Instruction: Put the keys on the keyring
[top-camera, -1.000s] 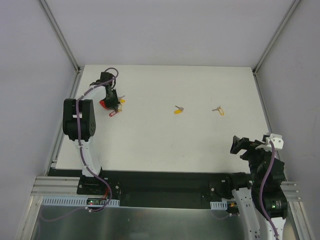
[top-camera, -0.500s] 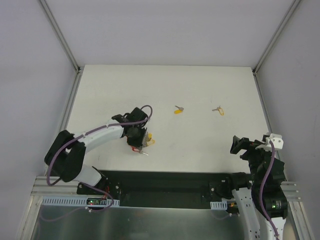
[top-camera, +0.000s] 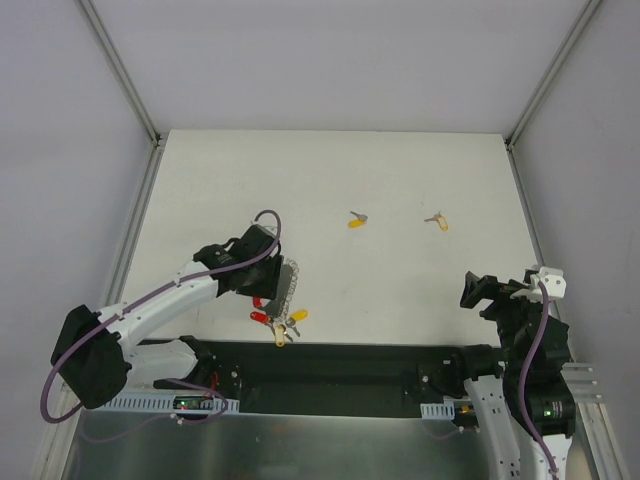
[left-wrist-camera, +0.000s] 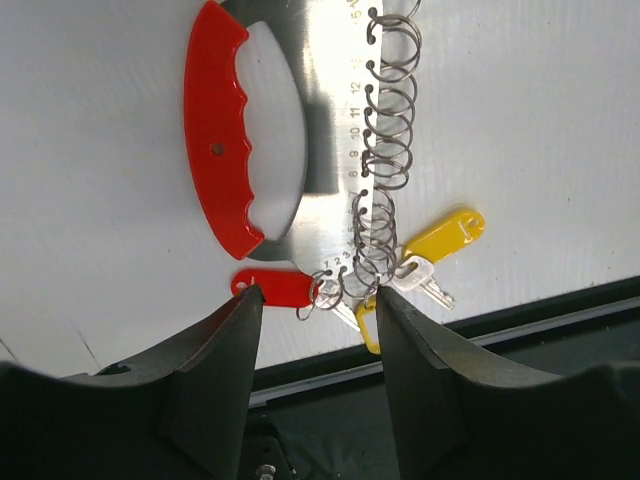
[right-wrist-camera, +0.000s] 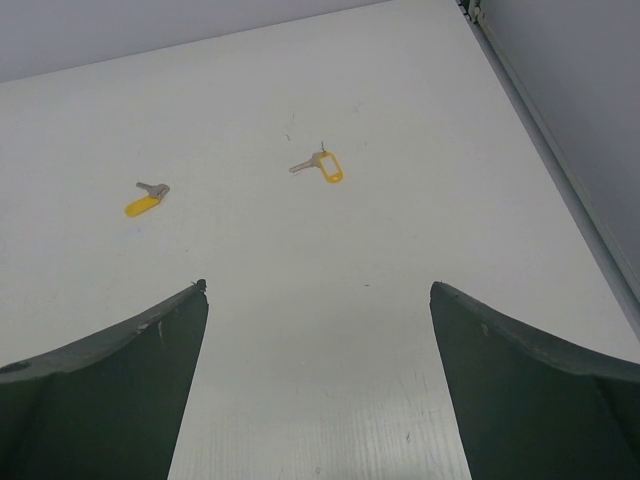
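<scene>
Now hovering the half-closed left gripper (left-wrist-camera: 315, 296) over the keyring at the near edge of the table (top-camera: 400, 320), holding the right gripper (right-wrist-camera: 318, 286) wide, empty.

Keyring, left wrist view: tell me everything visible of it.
The keyring is a bunch: a red, plastic-looking curved handle with finger grooves over a shiny metal plate with ruler numbers, and a grey coil of wire loops. At its lower end sit a red tag, a small ring and yellow-headed keys. It lies on the white table by the near edge, that end below the fingers of the left gripper; they do not pinch it.
</scene>
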